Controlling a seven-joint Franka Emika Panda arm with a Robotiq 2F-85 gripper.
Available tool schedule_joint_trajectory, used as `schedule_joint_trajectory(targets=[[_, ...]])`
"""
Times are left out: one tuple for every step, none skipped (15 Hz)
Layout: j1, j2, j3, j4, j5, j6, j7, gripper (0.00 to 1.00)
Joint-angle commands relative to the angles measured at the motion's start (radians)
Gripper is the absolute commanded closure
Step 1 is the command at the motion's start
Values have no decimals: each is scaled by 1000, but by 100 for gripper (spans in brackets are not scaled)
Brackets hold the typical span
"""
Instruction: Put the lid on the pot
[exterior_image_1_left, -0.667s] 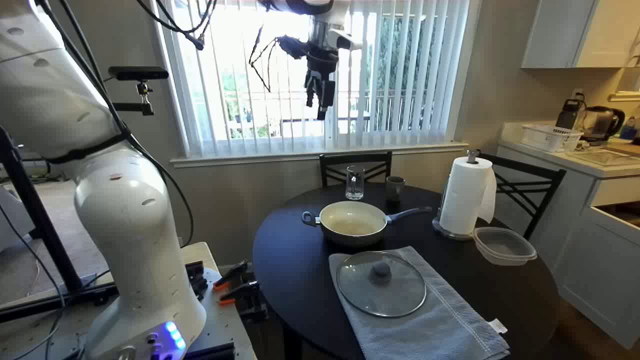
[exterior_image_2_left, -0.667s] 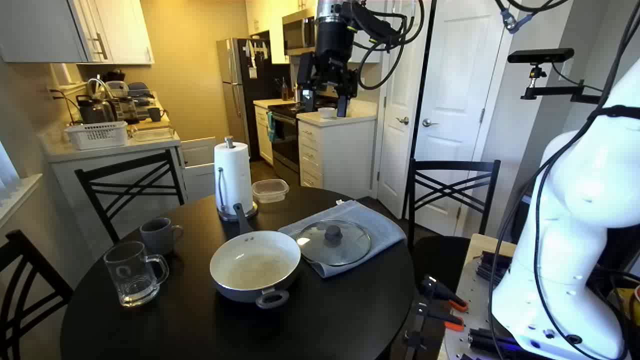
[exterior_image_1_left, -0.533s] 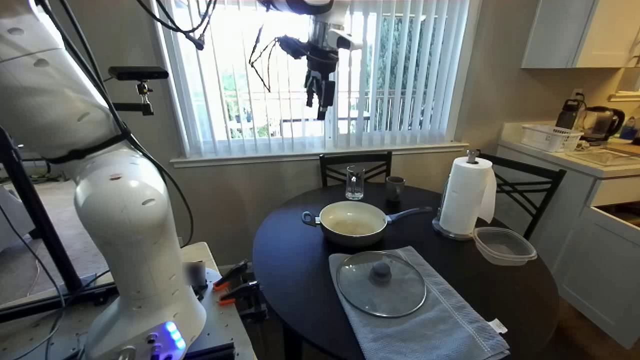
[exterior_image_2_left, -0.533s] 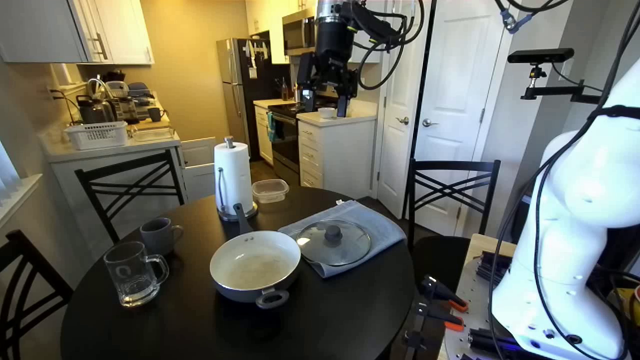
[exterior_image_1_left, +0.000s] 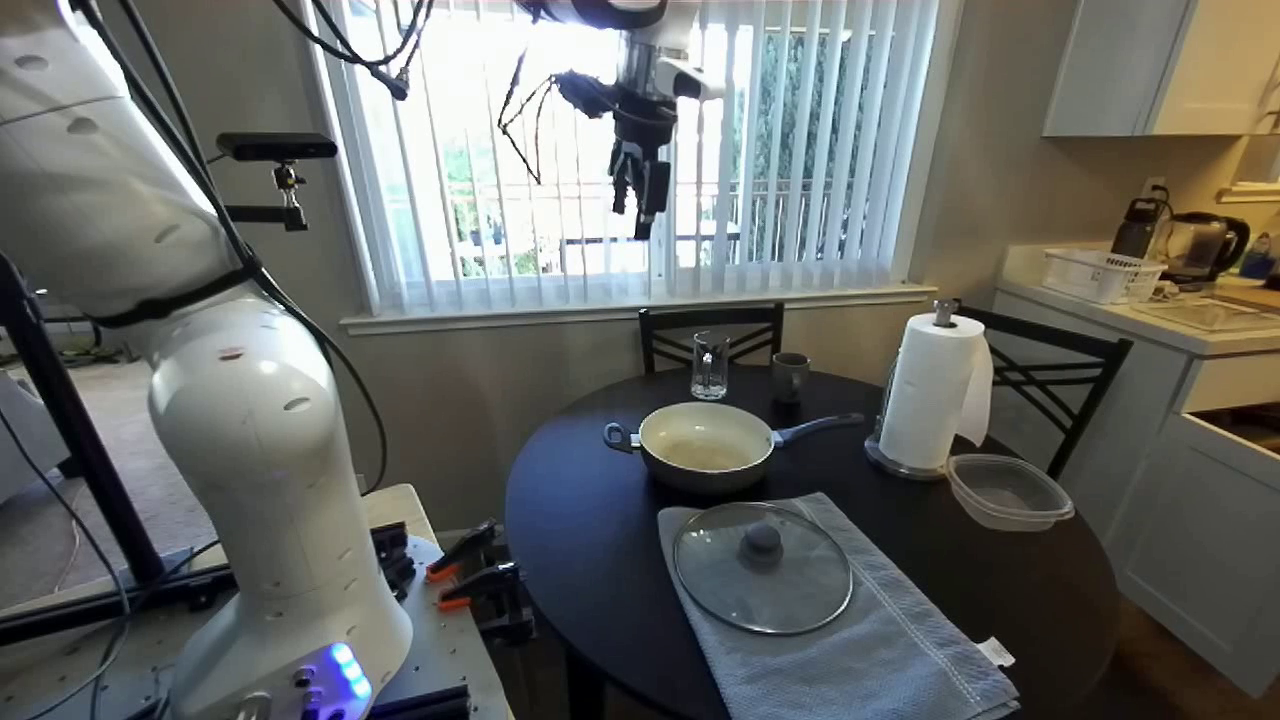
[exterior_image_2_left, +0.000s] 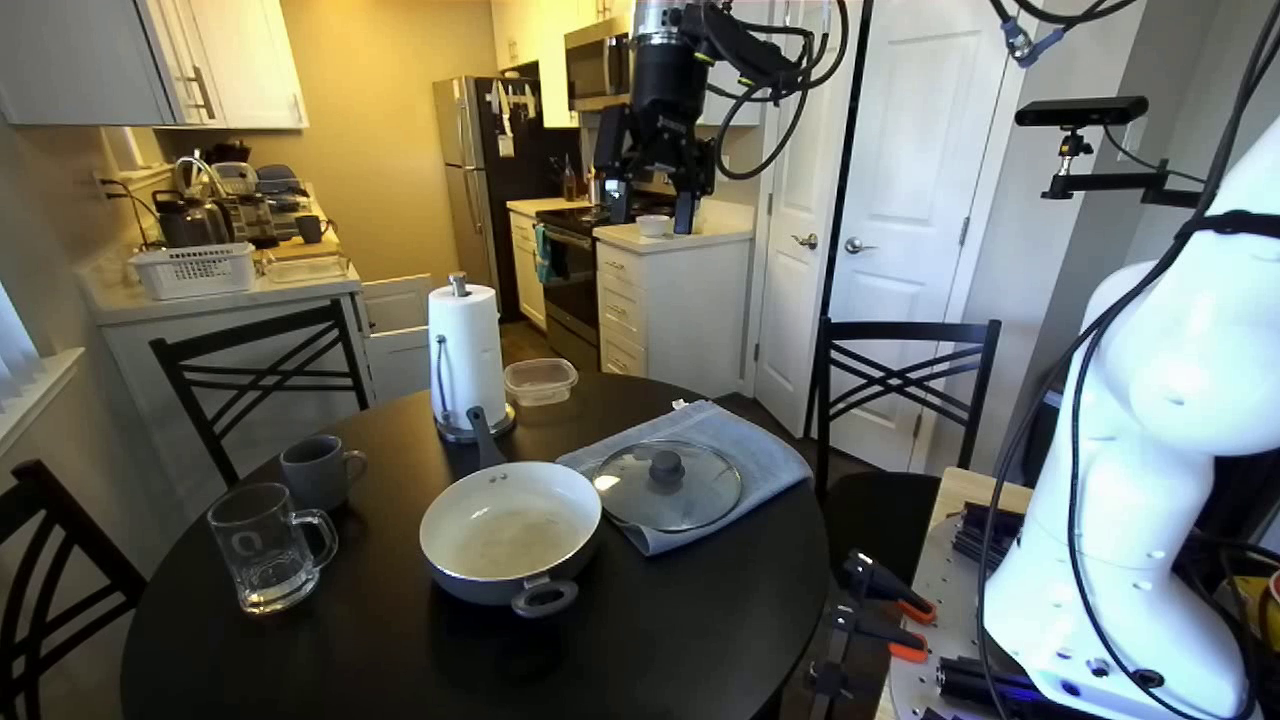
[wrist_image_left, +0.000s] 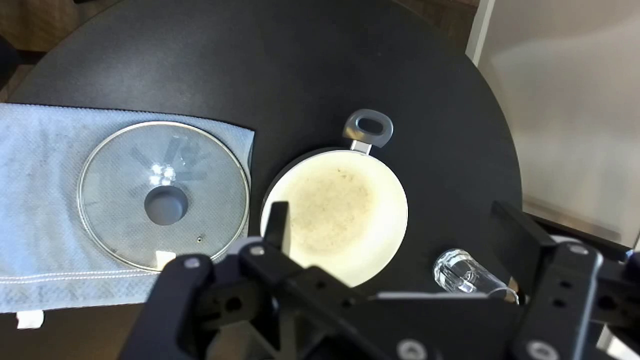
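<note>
**While a black two-fingered claw (exterior_image_2_left: 652, 216) hangs high above a dark round table (exterior_image_1_left: 575, 560), a round clear glass lid (exterior_image_1_left: 763, 600) lies beside a shallow round pot (exterior_image_2_left: 510, 528), grey outside and cream inside**

The claw's fingers (wrist_image_left: 277, 222) are spread wide apart, with nothing held between them. In the wrist view, one finger shows in front of the pot's edge.

The lid, with a thin metal rim and a dark grey knob (wrist_image_left: 166, 206) at its centre, lies flat, knob up, on a light blue-grey cloth (exterior_image_1_left: 870, 660) with pale stitching and a white tag (exterior_image_1_left: 996, 652). The pot stands upright directly on the table, just beside the lid but not touching it, its cream inside in plain view. Its long dark handle (exterior_image_1_left: 820, 427) points toward a white paper towel roll (exterior_image_1_left: 930, 390), upright on a metal stand (exterior_image_1_left: 890, 462); a short grey loop handle (exterior_image_2_left: 520, 601) sits on the opposite side. Next to the roll is a low clear plastic container (exterior_image_2_left: 540, 383).

On the side of the pot away from the lid, a clear glass mug (exterior_image_2_left: 262, 550) and a grey mug (exterior_image_2_left: 318, 473) stand near each other.
</note>
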Motion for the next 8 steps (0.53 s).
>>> schedule_joint_trajectory(targets=[[-11,0,9,2,3,-3,-3,0],[-6,14,27,14,-18,23,10,0],[-13,33,33,20,-35,56,27,0],[-30,59,24,16,-36,120,40,0],[-45,71,15,4,-43,184,58,0],[-65,90,2,-14,-62,266,69,0],[-86,121,-9,-24,-98,333,78,0],[-109,158,-25,-32,-122,391,95,0]])
